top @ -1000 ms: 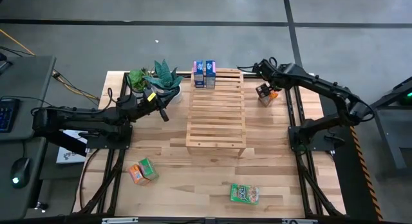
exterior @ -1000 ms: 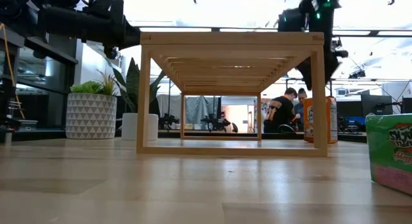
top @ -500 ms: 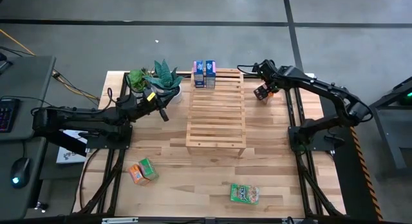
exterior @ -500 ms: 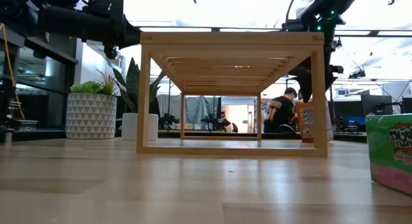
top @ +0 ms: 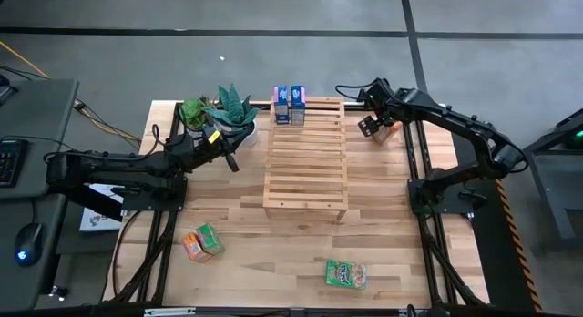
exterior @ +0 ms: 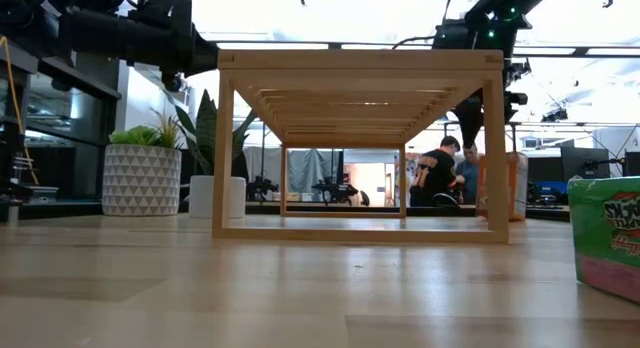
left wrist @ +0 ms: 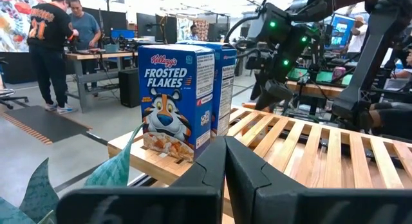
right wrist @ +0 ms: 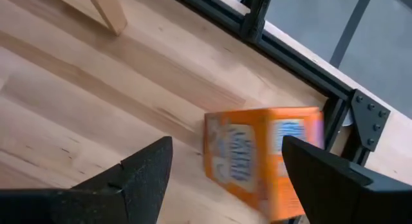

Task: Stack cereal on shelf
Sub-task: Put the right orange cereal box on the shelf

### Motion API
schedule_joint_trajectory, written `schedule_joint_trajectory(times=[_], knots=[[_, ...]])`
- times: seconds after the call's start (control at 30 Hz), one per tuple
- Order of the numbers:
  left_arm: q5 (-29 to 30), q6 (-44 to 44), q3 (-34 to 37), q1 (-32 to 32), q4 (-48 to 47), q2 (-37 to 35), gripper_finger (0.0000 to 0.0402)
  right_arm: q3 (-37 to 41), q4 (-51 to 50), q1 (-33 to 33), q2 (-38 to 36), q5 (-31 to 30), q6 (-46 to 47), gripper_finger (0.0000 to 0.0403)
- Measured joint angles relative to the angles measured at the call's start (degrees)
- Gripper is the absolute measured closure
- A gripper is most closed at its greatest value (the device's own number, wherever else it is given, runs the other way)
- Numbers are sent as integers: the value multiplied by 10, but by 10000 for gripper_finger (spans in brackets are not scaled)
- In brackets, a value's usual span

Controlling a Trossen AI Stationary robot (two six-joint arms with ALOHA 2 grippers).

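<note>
The light-wood slatted shelf [top: 306, 158] stands mid-table on its legs and also shows in the low view [exterior: 355, 60]. Two blue cereal boxes [top: 290, 105] stand upright on its far left corner; they also show in the left wrist view [left wrist: 174, 95]. An orange box [right wrist: 264, 159] stands on the tabletop off the shelf's far right corner [top: 390, 130], blurred. My right gripper [top: 370, 126] hovers above it, open, its fingers [right wrist: 145, 179] apart and short of the box. My left gripper [top: 232, 162] is shut and empty, left of the shelf, by the plants.
Two potted plants [top: 219, 112] stand at the far left, by my left gripper. An orange and a green box [top: 201, 242] lie together at the near left. Another green box [top: 345, 274] lies near the front edge. People stand in the room beyond the table.
My right gripper has moved a little toward the shelf, beside its far right corner. The orange box below it has shifted along the table, first toward the shelf, then back toward the right edge, and now shows blurred.
</note>
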State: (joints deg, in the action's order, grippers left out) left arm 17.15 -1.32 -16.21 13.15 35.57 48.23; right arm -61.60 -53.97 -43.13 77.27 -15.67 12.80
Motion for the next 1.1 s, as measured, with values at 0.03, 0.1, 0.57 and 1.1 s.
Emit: schedule_joint_trajectory(times=[0.03, 0.1, 0.57, 1.1], knots=[[0, 0, 0, 0, 0, 0, 401, 0, -1, 0, 0, 3, -2, 116], [0, 0, 0, 0, 0, 0, 401, 0, -5, 0, 0, -2, -8, 116], [0, 0, 0, 0, 0, 0, 402, 0, -10, 0, 0, -41, -13, 116], [0, 0, 0, 0, -2, 0, 401, 6, 8, 0, -1, -77, -10, 116]])
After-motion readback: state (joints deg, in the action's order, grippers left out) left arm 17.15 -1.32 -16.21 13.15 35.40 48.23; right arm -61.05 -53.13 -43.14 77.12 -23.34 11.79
